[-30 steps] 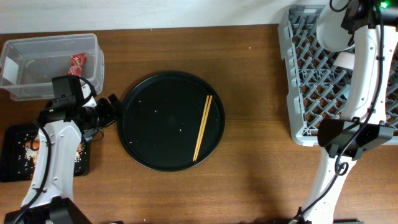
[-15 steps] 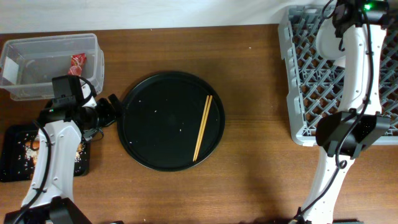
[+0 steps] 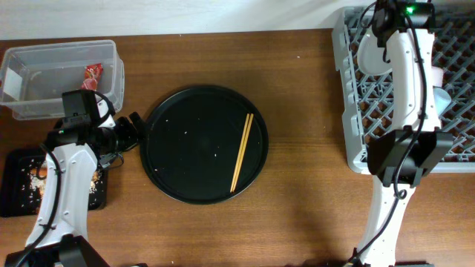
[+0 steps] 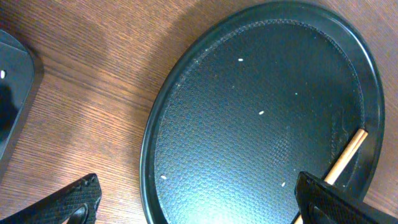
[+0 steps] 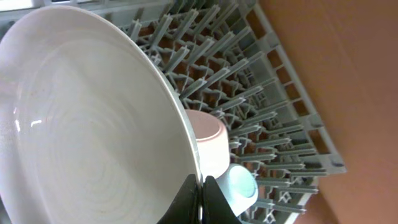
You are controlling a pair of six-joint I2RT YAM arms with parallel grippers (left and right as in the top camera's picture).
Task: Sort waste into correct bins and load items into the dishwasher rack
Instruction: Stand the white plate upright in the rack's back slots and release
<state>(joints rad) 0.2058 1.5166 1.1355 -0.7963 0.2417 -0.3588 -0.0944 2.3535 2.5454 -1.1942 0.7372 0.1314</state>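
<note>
My right gripper [image 5: 202, 199] is shut on the rim of the round white plate [image 5: 93, 124] and holds it on edge over the back left of the grey dishwasher rack [image 3: 356, 111]; the plate also shows in the overhead view [image 3: 369, 50]. A small light pink bowl [image 5: 208, 146] and a light blue cup [image 5: 239, 190] sit in the rack [image 5: 280, 118]. The wooden chopsticks [image 3: 242, 152] lie on the round black tray [image 3: 185, 141]. My left gripper [image 4: 199, 205] is open and empty at that tray's left edge, low over the table.
The clear tub [image 3: 44, 55] at the back left holds a red wrapper [image 3: 92, 74]. The flat black tray [image 3: 15, 196] at the front left holds rice and food scraps [image 3: 37, 174]. A few rice grains dot the round tray [image 4: 261, 113].
My right arm has carried the plate leftward over the back of the rack. The left arm and the chopsticks have not moved.
</note>
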